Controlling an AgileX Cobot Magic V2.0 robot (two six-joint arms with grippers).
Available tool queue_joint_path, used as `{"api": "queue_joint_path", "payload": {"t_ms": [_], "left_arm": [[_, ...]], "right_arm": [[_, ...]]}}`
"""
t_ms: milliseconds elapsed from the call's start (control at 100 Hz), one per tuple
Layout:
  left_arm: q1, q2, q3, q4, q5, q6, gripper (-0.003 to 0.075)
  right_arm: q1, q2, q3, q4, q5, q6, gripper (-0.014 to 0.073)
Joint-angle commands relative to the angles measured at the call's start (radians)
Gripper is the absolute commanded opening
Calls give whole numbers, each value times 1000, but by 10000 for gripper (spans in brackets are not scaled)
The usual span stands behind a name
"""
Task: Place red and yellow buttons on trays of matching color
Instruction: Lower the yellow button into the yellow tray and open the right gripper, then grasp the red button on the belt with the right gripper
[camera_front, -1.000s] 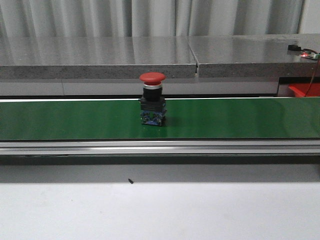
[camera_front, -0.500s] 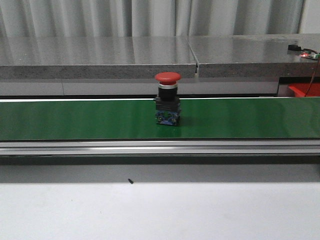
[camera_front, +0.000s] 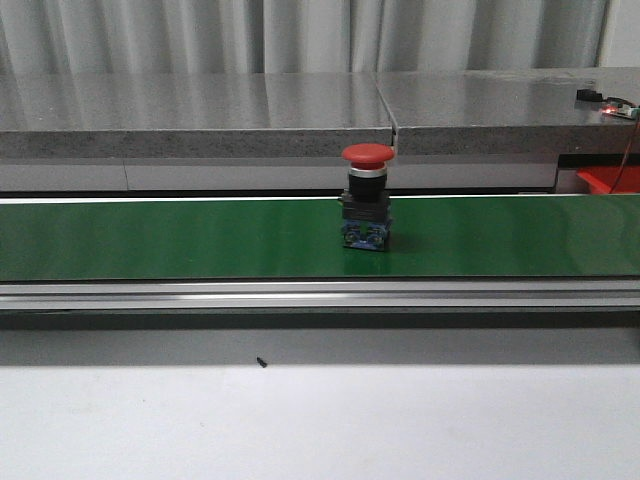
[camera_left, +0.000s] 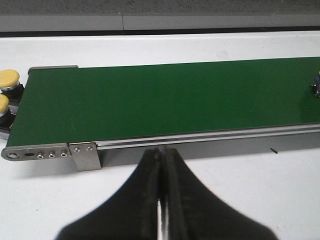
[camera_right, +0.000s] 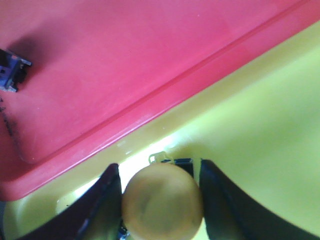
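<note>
While the matte green conveyor belt is seen stretched across the front view w/ a brushed aluminium rail along its near edge, a red button is carried upright on it, slightly right of centre. A glossy mushroom-shaped red cap is shown on top, w/ a silver collar, a black body and a blue contact block at the base. No readable writing is visible on it.

In the left wrist view, the left gripper is shown clenched, its smooth black fingers pressed together w/ nothing between them, above the white tabletop just beside the belt's end bracket. Two round yellow buttons w/ domed caps are seen at the belt's end.

In the right wrist view, the right gripper is seen w/ a yellow button between its black fingers; whether they actually touch it can't be told. It's positioned over the smooth yellow tray, whose edge abuts the red tray. A blue-and-black block lies in the red tray.
</note>
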Motion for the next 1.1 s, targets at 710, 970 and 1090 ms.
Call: {"api": "queue_joint_path", "payload": {"t_ms": [710,970,1090], "left_arm": [[-8,9,-28,-6,-69,-10,-19],[-8,9,-28,-6,-69,-10,-19],[-8,9,-28,-6,-69,-10,-19]], "right_arm": [[-6,-137,-26,24,-24,-14,634],[37,-224,-25,26,6,-15,634],[97,-259,-25,15,20,-30,633]]}}
